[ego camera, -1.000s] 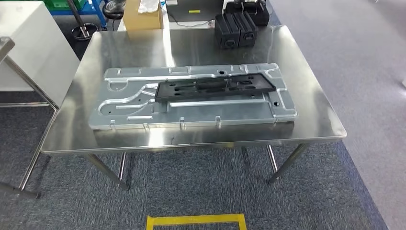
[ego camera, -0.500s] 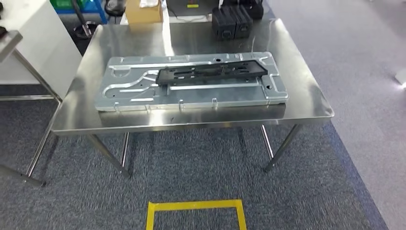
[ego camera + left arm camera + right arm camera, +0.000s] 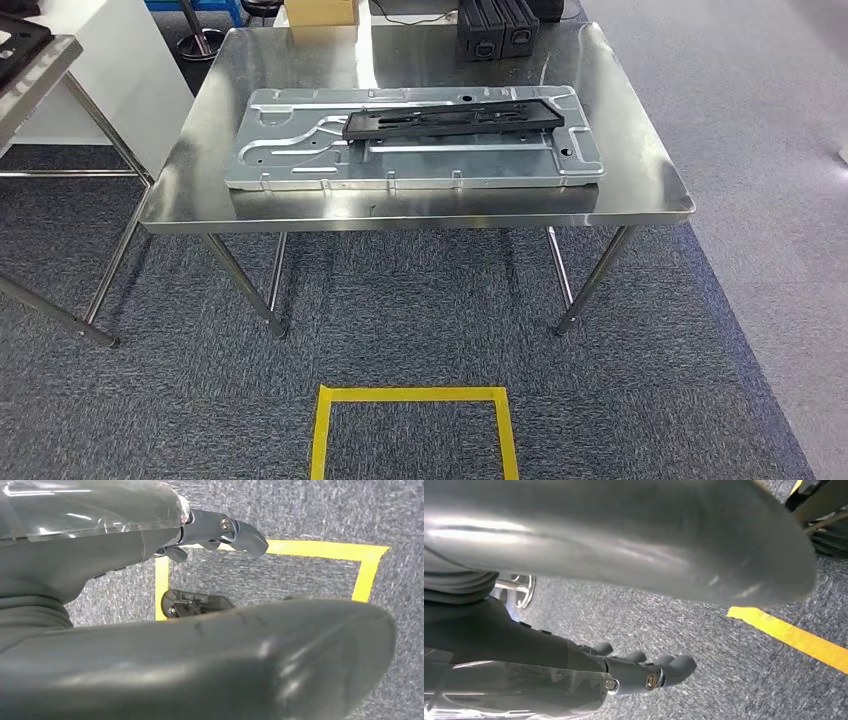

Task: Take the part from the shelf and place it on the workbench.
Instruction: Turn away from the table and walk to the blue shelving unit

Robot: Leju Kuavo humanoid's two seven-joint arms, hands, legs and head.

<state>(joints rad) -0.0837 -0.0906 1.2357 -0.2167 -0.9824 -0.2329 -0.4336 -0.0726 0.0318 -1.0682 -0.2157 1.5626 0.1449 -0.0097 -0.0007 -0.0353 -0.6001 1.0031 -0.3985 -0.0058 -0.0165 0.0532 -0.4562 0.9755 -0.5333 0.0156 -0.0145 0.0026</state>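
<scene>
A long black part [image 3: 455,117] lies flat on a large silver stamped plate [image 3: 300,165], which rests on the steel workbench [image 3: 640,175] ahead of me. My left hand [image 3: 125,545] hangs over the grey carpet with its fingers apart and nothing in it. My right hand [image 3: 574,665] also hangs low above the carpet, fingers slightly bent and apart, holding nothing. Both hands are well away from the workbench.
A yellow tape square [image 3: 413,396] marks the floor in front of the workbench. At the left stands a second steel table [image 3: 45,65] with a dark object [image 3: 15,35] on it, beside a white cabinet [image 3: 120,60]. Black cases [image 3: 497,22] sit at the bench's far edge.
The camera has moved: the workbench now sits higher and farther off in the picture, and more floor and more of the yellow square show. The part and plate lie as before.
</scene>
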